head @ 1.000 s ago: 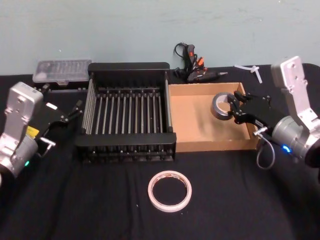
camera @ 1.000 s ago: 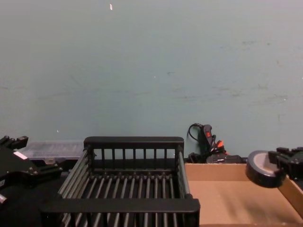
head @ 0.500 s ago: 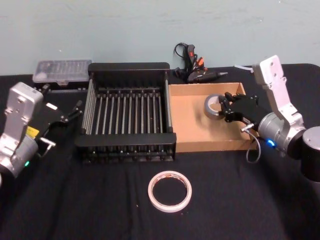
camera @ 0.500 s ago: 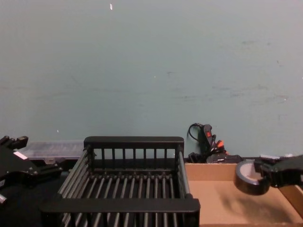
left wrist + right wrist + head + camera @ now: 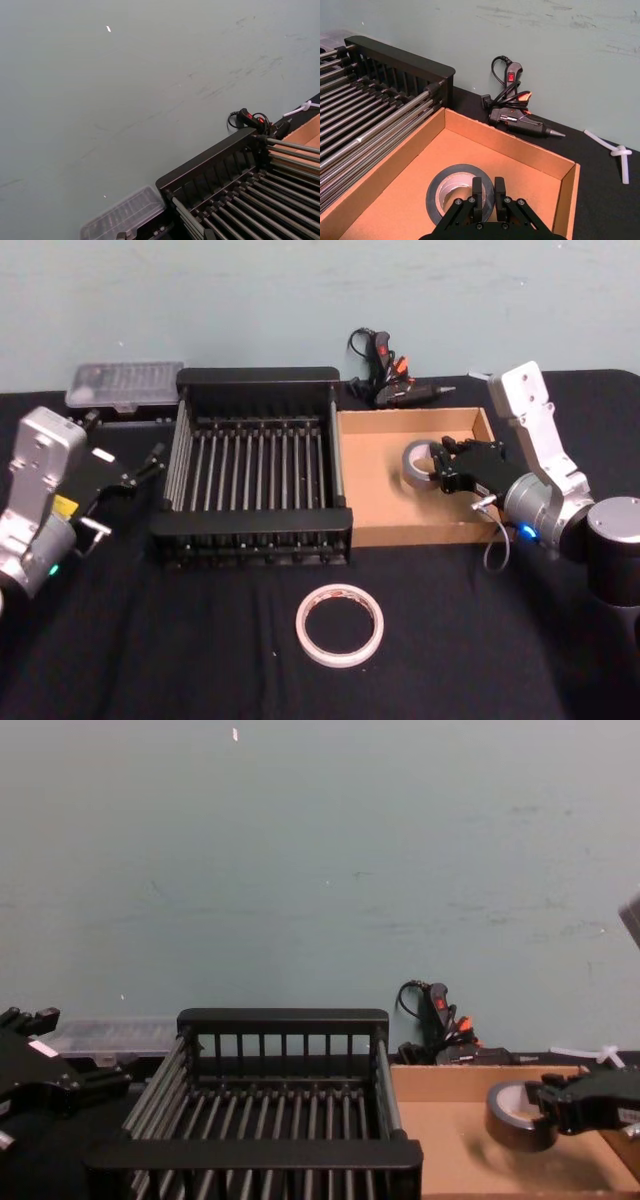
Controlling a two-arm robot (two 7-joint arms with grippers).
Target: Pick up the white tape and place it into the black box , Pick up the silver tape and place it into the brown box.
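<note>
The silver tape (image 5: 417,462) hangs tilted just above the floor of the brown box (image 5: 420,533), in its right half. My right gripper (image 5: 441,469) is shut on the roll's near rim. The right wrist view shows the fingertips (image 5: 478,190) pinching the silver tape (image 5: 451,192) over the brown box (image 5: 506,145). From the chest the silver tape (image 5: 511,1116) and right gripper (image 5: 546,1106) sit low inside the cardboard walls. The white tape (image 5: 340,623) lies flat on the black cloth in front. The black box (image 5: 256,374) stands left of the brown box. My left gripper (image 5: 124,441) is parked open at the far left.
A black glue gun (image 5: 392,380) with its cord lies behind the brown box, and a white glue stick (image 5: 615,151) lies to its right. A clear plastic case (image 5: 124,381) sits behind the black box's left corner. A teal wall backs the table.
My right gripper has carried the silver tape left and down, from the brown box's right edge to low inside it. The left arm and white tape have not moved.
</note>
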